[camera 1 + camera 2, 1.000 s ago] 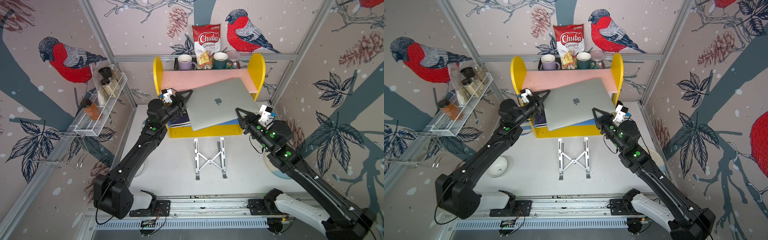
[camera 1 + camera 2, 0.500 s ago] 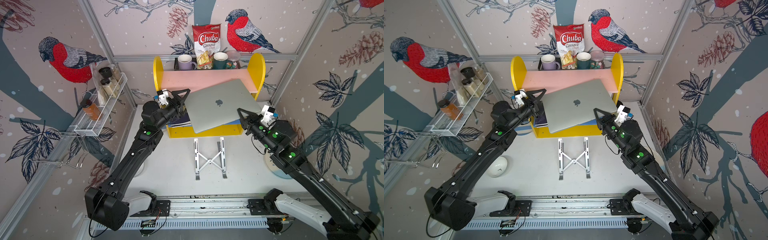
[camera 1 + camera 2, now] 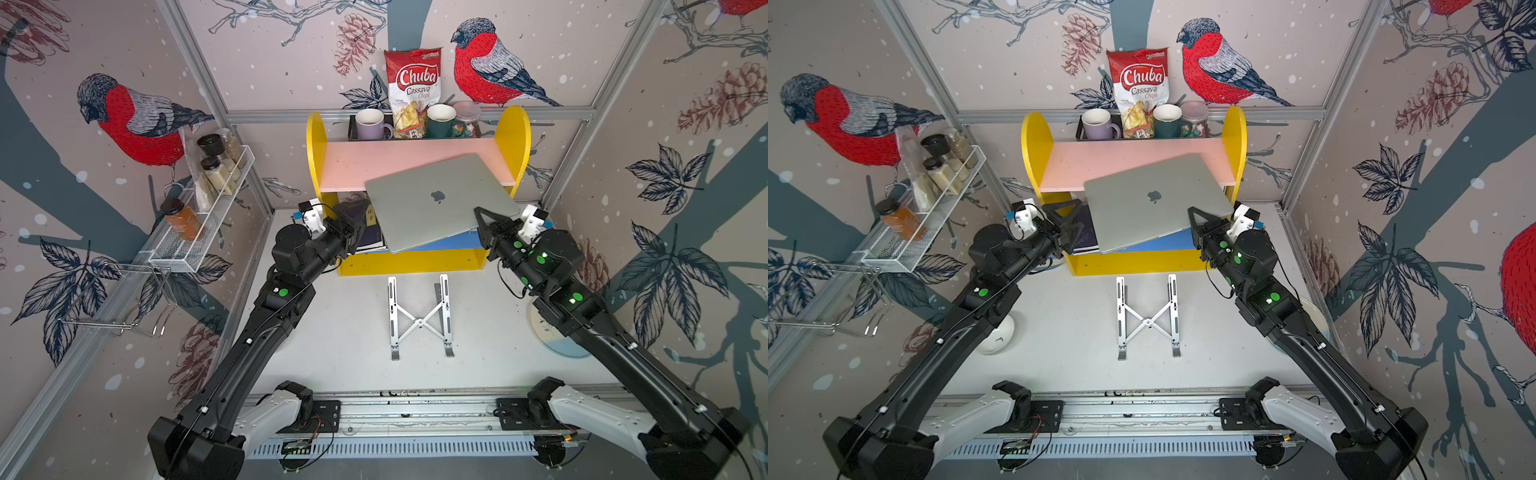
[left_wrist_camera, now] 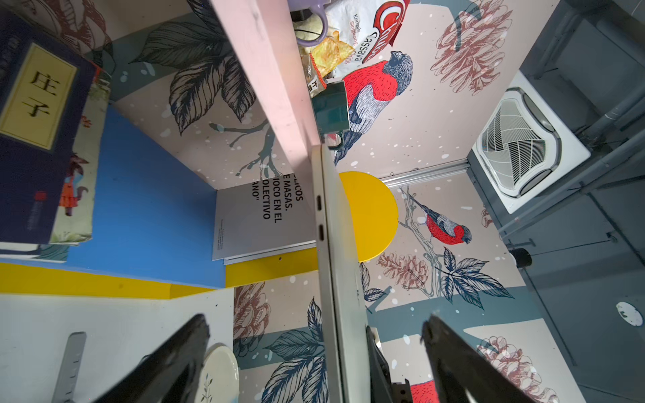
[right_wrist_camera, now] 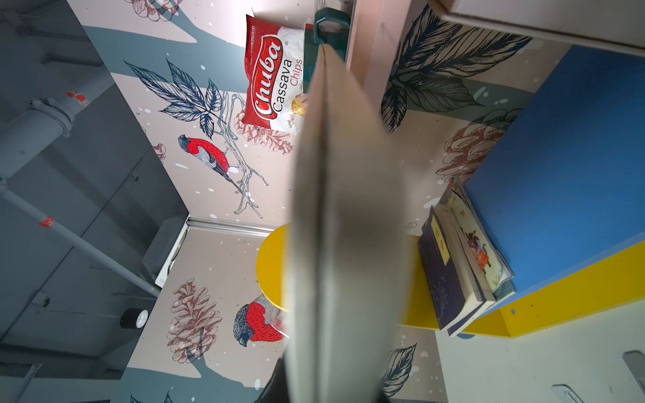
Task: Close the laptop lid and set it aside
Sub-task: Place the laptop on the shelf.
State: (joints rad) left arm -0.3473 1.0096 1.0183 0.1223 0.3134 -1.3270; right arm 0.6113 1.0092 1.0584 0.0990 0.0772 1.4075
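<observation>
On the near desk (image 3: pixel 332 332), a white bowl at the left, a plate at the right, and a folding stand (image 3: pixel 419 321), flat and well apart from both arms. Farther in, level with the front bar of the yellow shelf unit (image 3: pixel 415 266), two sets of fingers, one at each short end of the laptop (image 3: pixel 436 216). At the left end, left fingers (image 4: pixel 178 356) spread wide and released, gripping nothing; in the left wrist view, that short edge passing between them with no contact to be made out. At the near right corner, right fingers (image 3: pixel 487 226) clenched on the laptop, grasping it alone. Shut flat on the base (seam closed along every edge visible from the wrists), the laptop lid (image 3: pixel 1154 210), logo side up. Whole machine off the desk, above the blue lower shelf (image 3: pixel 451 243) and the books (image 4: pixel 38 146), long axis across from left arm to right, skewed with the right end farther back. Farthest corner at the front lip of the pink shelf board (image 3: pixel 374 162), touching or just beside, impossible to say which. Judging from this: closing done, setting aside not yet. From the right fingers, all of the laptop lying leftward and away, so a one-ended carry, likely to sag or swing about that corner; left arm just beside the free end for support.
</observation>
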